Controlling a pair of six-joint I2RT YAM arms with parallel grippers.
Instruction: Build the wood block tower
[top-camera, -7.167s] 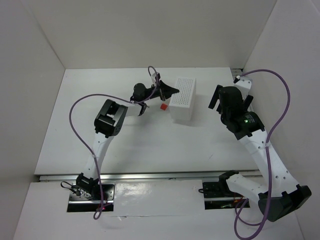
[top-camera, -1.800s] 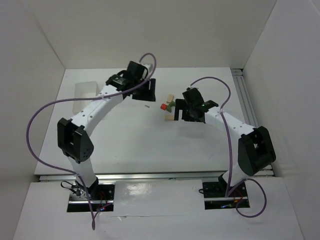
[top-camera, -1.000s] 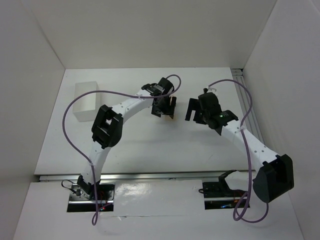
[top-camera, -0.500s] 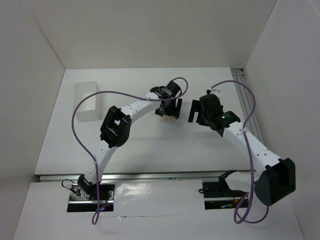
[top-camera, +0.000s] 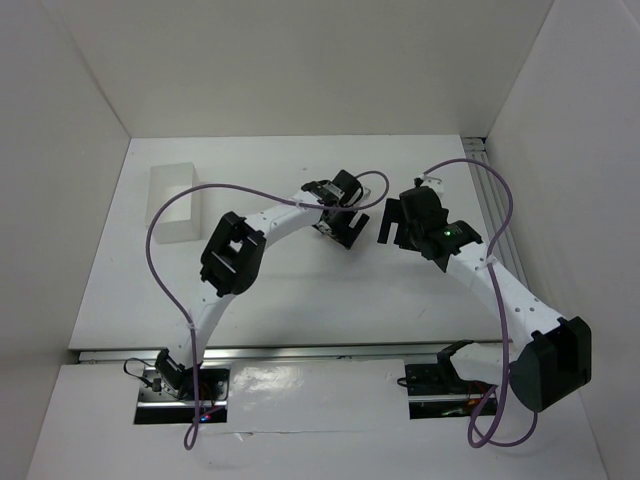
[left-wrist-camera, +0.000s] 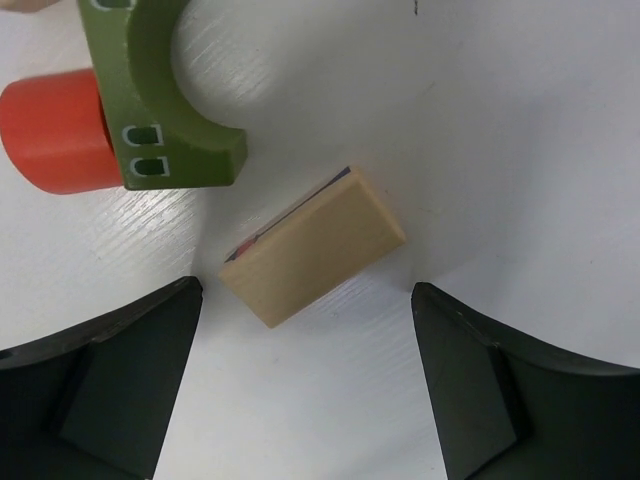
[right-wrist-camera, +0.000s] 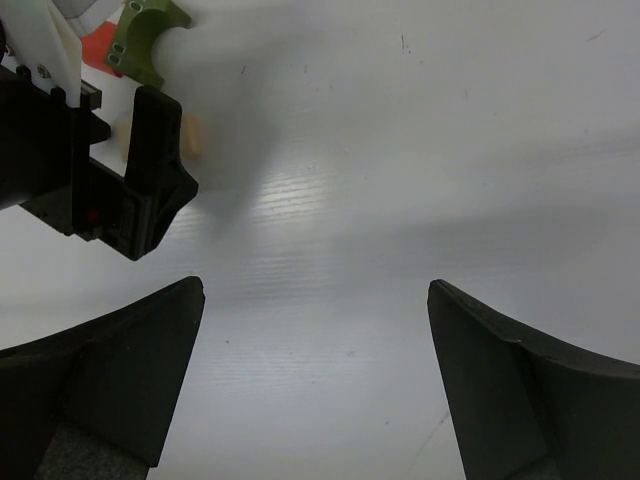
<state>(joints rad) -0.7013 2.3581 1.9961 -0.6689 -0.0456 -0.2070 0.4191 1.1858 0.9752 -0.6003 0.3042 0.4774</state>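
- Four pieces show in the left wrist view, all lying on the table (left-wrist-camera: 500, 120): a green arch (left-wrist-camera: 150, 110) on its side, a red cylinder (left-wrist-camera: 55, 130) against its outer side, a tan block (left-wrist-camera: 312, 247) just beside them, apart, and another tan piece cut off at the top left edge.
- Nothing looks stacked, so I judge the whole tower is left to build.
- The left gripper (left-wrist-camera: 305, 320) hangs over the tan block, jaws wide, holding nothing.
- The right gripper (right-wrist-camera: 315, 300) stands near, equally wide and empty.

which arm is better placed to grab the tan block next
Left: the left gripper hangs over the tan block, which lies between its open jaws; the right gripper is open over bare table.
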